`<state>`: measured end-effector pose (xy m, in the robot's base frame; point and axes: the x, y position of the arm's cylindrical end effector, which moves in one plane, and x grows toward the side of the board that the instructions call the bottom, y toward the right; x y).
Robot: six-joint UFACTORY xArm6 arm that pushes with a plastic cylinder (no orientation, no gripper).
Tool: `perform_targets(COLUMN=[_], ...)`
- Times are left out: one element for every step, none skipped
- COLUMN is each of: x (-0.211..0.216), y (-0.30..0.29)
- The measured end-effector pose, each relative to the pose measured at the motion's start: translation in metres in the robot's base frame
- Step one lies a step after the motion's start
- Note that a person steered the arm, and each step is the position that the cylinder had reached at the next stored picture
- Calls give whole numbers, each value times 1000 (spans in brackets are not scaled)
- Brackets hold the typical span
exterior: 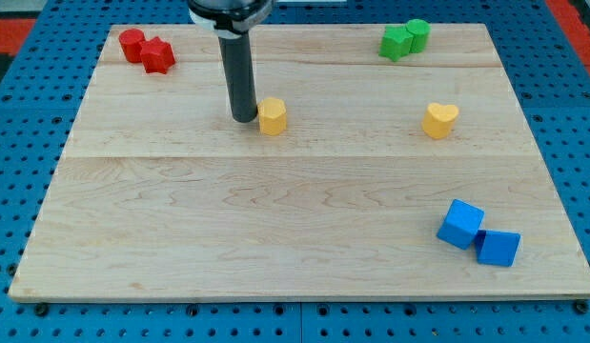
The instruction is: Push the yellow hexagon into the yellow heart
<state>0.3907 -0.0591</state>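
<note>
The yellow hexagon [272,116] sits on the wooden board, left of centre in the upper half. The yellow heart [440,120] lies far to its right, at about the same height in the view. My tip [244,118] stands on the board right at the hexagon's left side, touching it or nearly so. The dark rod rises from the tip to the view's top edge.
Two red blocks [147,50] sit together at the board's top left. Two green blocks [404,39] sit together at the top right. Two blue blocks [478,235] sit together at the bottom right. The wooden board [275,219] lies on a blue pegboard surface.
</note>
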Motion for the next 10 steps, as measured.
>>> perform_targets(x=[19, 45, 15, -22, -5, 17, 23, 45, 60, 49], y=[77, 60, 4, 47, 97, 145, 158, 134, 164, 183])
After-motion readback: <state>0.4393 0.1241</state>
